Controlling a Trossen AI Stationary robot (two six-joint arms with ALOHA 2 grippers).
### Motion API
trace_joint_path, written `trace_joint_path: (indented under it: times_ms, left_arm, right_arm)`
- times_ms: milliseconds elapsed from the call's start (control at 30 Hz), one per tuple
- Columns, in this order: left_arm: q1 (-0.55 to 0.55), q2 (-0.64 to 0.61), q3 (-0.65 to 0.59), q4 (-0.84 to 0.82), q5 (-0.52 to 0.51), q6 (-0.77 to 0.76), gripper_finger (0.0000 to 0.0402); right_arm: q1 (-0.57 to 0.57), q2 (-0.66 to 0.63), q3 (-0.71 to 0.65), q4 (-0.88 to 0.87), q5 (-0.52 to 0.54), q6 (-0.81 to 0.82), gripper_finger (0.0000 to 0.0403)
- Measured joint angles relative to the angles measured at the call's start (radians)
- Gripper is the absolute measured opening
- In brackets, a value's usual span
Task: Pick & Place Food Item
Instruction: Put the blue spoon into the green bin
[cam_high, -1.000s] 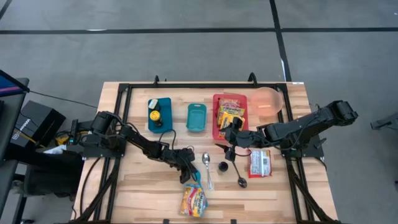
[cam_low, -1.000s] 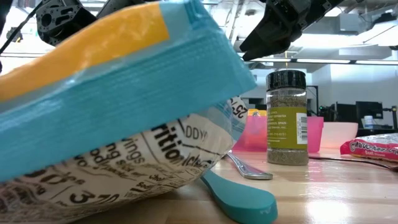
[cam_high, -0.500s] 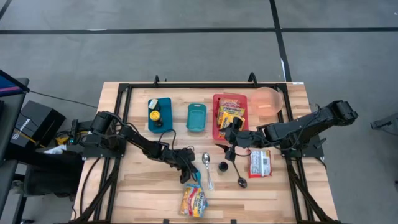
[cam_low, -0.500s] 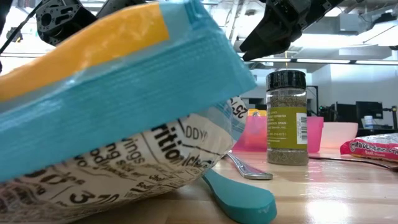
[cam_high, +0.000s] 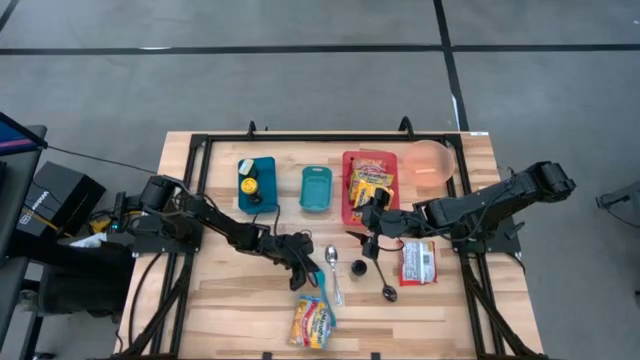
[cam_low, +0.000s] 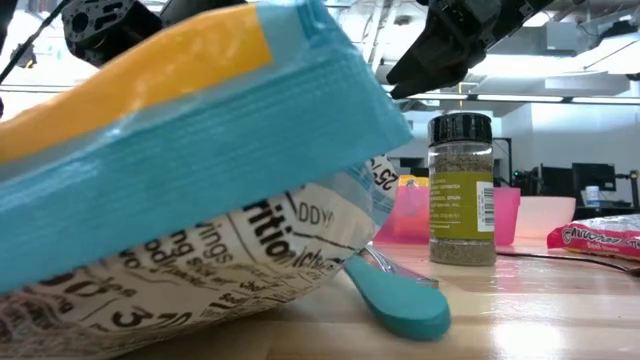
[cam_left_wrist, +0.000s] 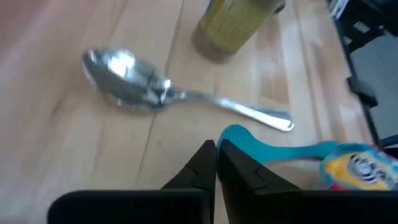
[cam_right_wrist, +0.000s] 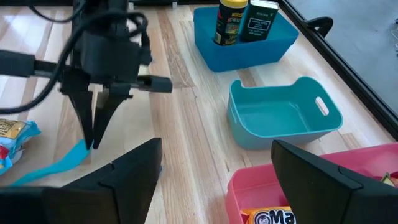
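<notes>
Table (cam_high: 230, 300): teal spoon (cam_left_wrist: 292, 151), in all views.

Closed jaws pinch a teal spoon handle (cam_left_wrist: 283, 151) beside a metal spoon (cam_left_wrist: 168, 98) on the wooden counter (cam_left_wrist: 74, 149).

Even, bright overhead light falls on the wooden surface (cam_high: 240, 300), casting only short, soft shadows beneath the arms. In the low view, ceiling lamps blow out to white glare behind the spice jar (cam_low: 461, 188), which is sharp, while the food packet (cam_low: 180, 190) pressed close to the lens is enlarged and soft. The left wrist view is blurred throughout; the metal spoon (cam_left_wrist: 155, 93) shows smeared highlights. The right wrist view is crisp, with gentle sheen on the teal bin (cam_right_wrist: 283, 115).
</notes>
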Motion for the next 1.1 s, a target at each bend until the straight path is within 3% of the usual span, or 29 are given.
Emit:
trace_joint_path:
  times_ms: [667,1100]
  left_arm:
    - [0.068,-0.386,0.000,-0.321,-0.060,0.179,0.0001]
    - [0.166,-0.435,0.000,-0.377,-0.076,0.249,0.0004]
  right_arm:
    - [0.000,0.000,0.000,0.000,0.000,0.000,0.0297]
    - [0.000,0.000,0.000,0.000,0.001,-0.001,0.0297]
